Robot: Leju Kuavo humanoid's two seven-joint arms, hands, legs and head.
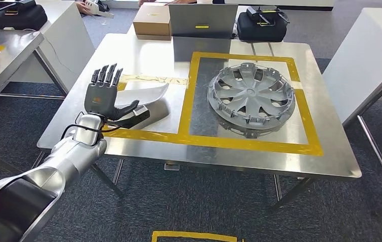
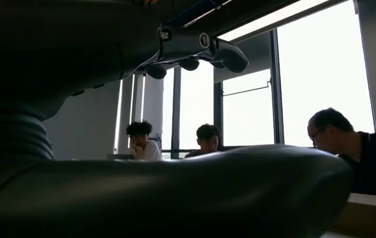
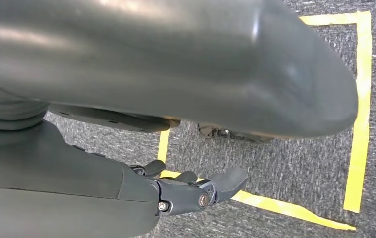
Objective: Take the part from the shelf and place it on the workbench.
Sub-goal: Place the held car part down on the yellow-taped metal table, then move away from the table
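**Part down on the surface, left hand beside it**

Your left hand (image 1: 104, 96) hovers over the near-left part of the surface (image 1: 143, 50), fingers spread and straight, clamped on nothing. The part, a curved silver trim piece (image 1: 146, 101), lies flat just to the hand's right, its long axis running away to the right toward the hubcap (image 1: 251, 96); whether the thumb touches it, you cannot tell. Your right hand (image 3: 196, 191) hangs over the carpet, fingers loosely apart, empty. A clean lift-away looks like what remains.
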